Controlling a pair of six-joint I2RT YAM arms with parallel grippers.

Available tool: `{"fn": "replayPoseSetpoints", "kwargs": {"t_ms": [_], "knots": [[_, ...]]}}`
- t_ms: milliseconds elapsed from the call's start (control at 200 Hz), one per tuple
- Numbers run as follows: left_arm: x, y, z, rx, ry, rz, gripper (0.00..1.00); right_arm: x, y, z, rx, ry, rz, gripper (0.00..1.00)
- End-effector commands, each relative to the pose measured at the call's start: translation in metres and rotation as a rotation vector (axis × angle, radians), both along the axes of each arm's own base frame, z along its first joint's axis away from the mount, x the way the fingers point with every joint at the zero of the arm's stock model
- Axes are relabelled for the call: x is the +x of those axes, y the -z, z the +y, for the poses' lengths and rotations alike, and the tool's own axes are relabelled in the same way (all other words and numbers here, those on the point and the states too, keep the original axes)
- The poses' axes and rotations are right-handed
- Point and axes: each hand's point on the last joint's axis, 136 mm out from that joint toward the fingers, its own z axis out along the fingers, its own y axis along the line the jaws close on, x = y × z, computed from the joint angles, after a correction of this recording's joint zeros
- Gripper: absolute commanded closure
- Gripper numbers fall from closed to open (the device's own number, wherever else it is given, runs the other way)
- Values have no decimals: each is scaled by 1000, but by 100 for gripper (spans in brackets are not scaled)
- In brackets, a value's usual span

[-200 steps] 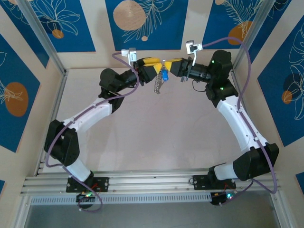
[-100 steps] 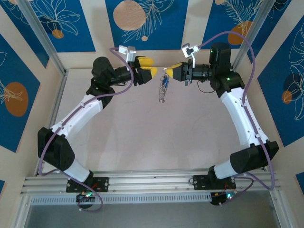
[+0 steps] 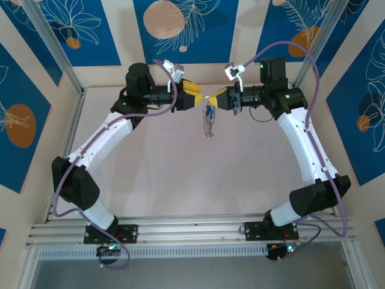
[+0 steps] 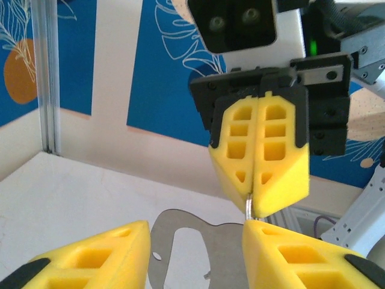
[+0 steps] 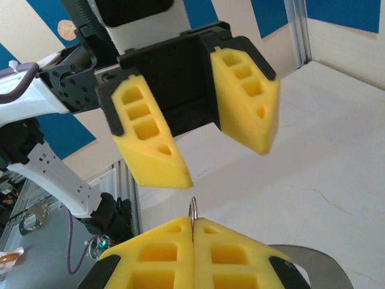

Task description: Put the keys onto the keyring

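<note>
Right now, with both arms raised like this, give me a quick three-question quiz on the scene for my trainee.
1. Multiple choice: which gripper pinches the keyring's metal ring? A, left gripper; B, right gripper.
2. True or false: the left gripper's jaws are shut.
3. Fill in: the blue key hangs ___ the right gripper.
Key: 1 B. 2 false. 3 below.
</note>
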Motion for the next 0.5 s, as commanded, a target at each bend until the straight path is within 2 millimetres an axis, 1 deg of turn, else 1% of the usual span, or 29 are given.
{"fn": "replayPoseSetpoints", "kwargs": {"t_ms": [0,105,335,495], "knots": [[-13,-5,-6,15,69,-37,58,-6,-7,3,-3,-30,-21,100],[-16,-3,-8,20,81,-35,61,-7,-7,4,-8,-30,-22,100],[-20,-2,-12,20,102,-36,61,-7,-5,6,-11,-35,-24,100],[-18,-4,-8,29,61,-66,55,-6,-3,6,-19,-28,-22,100]]}}
